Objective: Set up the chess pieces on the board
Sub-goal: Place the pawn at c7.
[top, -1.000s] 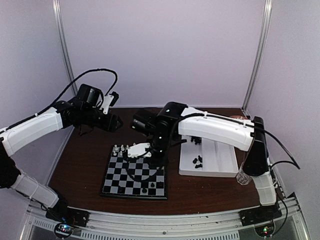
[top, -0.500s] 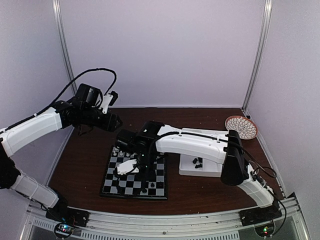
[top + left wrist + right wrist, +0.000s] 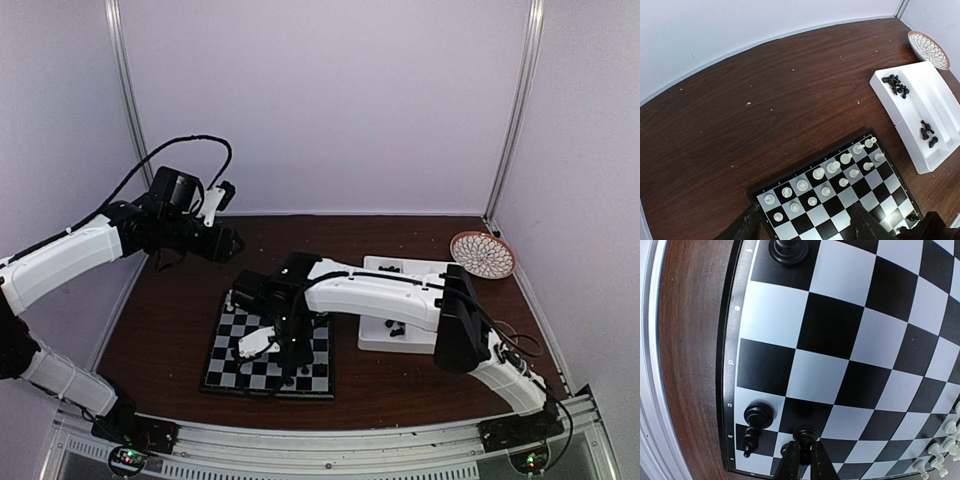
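The chess pieces (image 3: 825, 191) are partly set. White fills two rows along the board's (image 3: 228, 368) twelve-o'clock edge, and only a few black stand at six o'clock. Most black chessmen (image 3: 896, 85) lie in the tray (image 3: 914, 106) at three o'clock. The right gripper (image 3: 802, 456) pinches a black piece (image 3: 805, 432) over the six-o'clock rows. The left gripper (image 3: 228, 243), at ten o'clock, hangs spread and empty.

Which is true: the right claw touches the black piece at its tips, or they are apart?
Touching. The right wrist view shows the right claw shut on the black piece, gripping it from both sides with no gap visible.
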